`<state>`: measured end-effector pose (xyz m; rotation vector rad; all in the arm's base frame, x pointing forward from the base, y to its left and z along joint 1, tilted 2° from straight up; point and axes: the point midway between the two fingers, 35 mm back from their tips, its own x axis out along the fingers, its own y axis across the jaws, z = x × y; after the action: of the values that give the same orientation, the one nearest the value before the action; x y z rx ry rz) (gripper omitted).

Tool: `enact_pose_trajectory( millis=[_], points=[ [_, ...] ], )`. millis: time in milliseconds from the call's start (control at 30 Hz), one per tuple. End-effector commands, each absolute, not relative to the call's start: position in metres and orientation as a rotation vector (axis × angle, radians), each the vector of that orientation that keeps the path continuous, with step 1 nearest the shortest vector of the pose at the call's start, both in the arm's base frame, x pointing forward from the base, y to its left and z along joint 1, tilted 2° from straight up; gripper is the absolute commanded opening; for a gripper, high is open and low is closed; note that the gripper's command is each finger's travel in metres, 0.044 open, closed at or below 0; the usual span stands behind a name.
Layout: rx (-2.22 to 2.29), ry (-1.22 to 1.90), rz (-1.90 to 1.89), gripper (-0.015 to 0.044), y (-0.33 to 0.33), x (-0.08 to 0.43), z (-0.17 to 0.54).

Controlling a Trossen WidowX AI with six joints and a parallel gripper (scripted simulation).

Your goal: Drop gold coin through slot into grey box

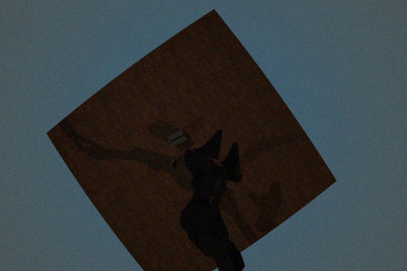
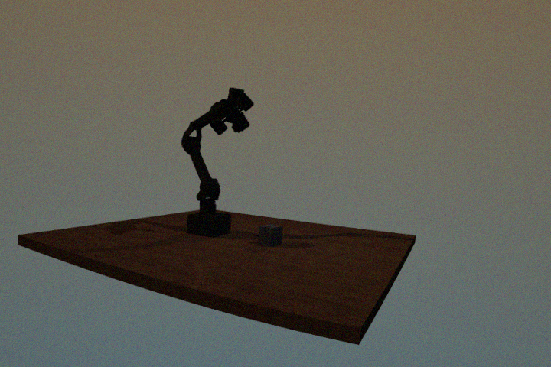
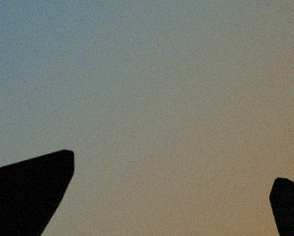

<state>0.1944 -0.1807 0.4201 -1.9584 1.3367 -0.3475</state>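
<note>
1. Plainly, the gripper is held high above the table, its fingers spread wide with nothing between them; in the wrist view only open background is seen between the two dark fingertips.
2. The coin is made out in the top view as a small gold glint, standing well below the gripper and off to its outer-left side, near the arm's shadow. Its holder cannot be told apart from the dark wood.
3. The grey box is seen beside the coin, nearer the fingertips' line, with a dark slot across its pale lid. In the exterior view the box is found to the right of the arm's base and slightly nearer the camera.
4. The coin's flat faces cannot be read at this size, so its long axis is left undecided.
5. As a judgement, nothing of the task is done yet: a long descent and a sideways shift toward the coin would be called for, with the jaws turned to straddle its thin edge.
</note>
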Motion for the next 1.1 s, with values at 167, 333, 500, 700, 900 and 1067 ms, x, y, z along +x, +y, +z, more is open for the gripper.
enact_pose_trajectory(
  millis=[167,333,500,700,900,1067],
  points=[
    [-1.659,1.111,-0.305,0.0242,-0.162,0.244,0.372],
    [-1.333,0.993,-0.245,0.0161,-0.137,0.279,0.325],
    [-1.094,0.957,-0.207,0.0161,-0.116,0.297,0.291],
    [-0.813,0.956,-0.175,0.0161,-0.089,0.310,0.253],
    [-0.525,0.991,-0.163,0.0161,-0.059,0.317,0.216],
    [-0.286,1.047,-0.177,0.0161,-0.033,0.317,0.186]
  ],
)
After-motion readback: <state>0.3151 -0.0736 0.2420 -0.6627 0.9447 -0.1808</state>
